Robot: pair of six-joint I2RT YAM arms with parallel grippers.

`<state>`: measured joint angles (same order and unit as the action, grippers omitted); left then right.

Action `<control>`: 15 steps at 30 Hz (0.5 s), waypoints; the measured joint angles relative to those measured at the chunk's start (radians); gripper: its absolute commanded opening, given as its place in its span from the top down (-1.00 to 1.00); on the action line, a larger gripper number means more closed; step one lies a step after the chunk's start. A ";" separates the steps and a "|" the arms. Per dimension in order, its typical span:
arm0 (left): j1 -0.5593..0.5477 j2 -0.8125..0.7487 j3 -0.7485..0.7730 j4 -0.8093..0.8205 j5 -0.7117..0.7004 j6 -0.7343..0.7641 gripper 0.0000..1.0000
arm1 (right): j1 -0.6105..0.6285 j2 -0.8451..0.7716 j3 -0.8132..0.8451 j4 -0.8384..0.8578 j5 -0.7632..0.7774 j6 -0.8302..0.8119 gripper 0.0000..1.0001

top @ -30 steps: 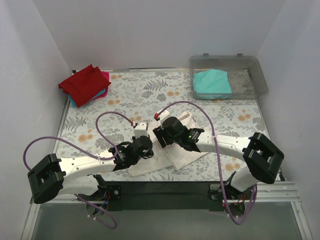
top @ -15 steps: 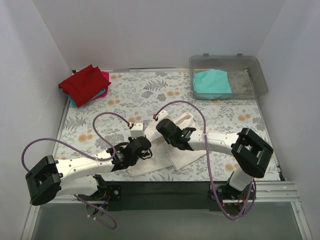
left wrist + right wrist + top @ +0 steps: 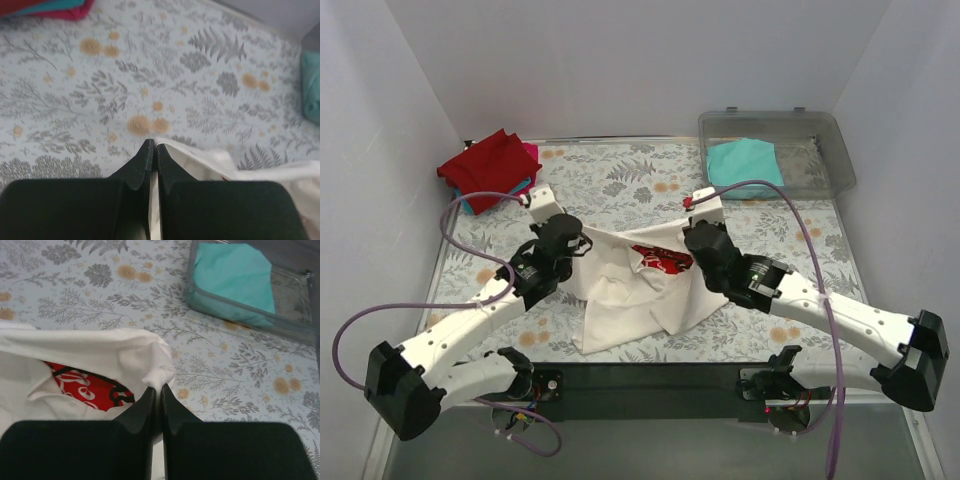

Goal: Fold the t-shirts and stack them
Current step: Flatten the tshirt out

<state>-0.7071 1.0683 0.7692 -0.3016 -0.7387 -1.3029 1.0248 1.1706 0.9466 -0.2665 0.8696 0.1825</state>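
Observation:
A white t-shirt [image 3: 625, 290] with a red print [image 3: 662, 259] hangs stretched between both arms above the table's middle. My left gripper [image 3: 582, 243] is shut on its left upper corner; the left wrist view shows white cloth [image 3: 200, 157] pinched between the black fingers [image 3: 140, 162]. My right gripper [image 3: 688, 238] is shut on the right upper corner, where a bunched white fold [image 3: 157, 371] sits in the tips and the red print [image 3: 87, 387] lies to the left. A stack of folded t-shirts, red on top [image 3: 488, 168], lies at the back left. A folded teal t-shirt [image 3: 745, 166] rests in a bin.
A clear plastic bin [image 3: 825, 150] stands at the back right and holds the teal shirt [image 3: 232, 275]. The floral tablecloth [image 3: 610, 185] covers the table. White walls close the left, back and right sides.
Both arms have lifted and spread apart toward the back, pulling the white shirt up and open so its red print shows. The right gripper has shut on the cloth.

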 measured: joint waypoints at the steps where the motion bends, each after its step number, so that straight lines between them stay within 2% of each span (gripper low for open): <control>1: 0.018 -0.014 0.032 0.000 -0.010 0.019 1.00 | -0.003 -0.023 0.000 -0.005 0.017 -0.005 0.97; 8: 0.172 -0.082 0.209 0.005 -0.070 0.164 1.00 | -0.013 -0.155 0.019 -0.042 0.148 -0.087 0.97; 15: 0.261 -0.047 0.426 0.013 -0.077 0.285 1.00 | -0.019 -0.257 0.146 -0.022 0.229 -0.219 0.97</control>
<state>-0.4461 1.0214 1.1957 -0.2882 -0.8162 -1.0180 1.0054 0.9138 1.0924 -0.2882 1.0985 -0.0360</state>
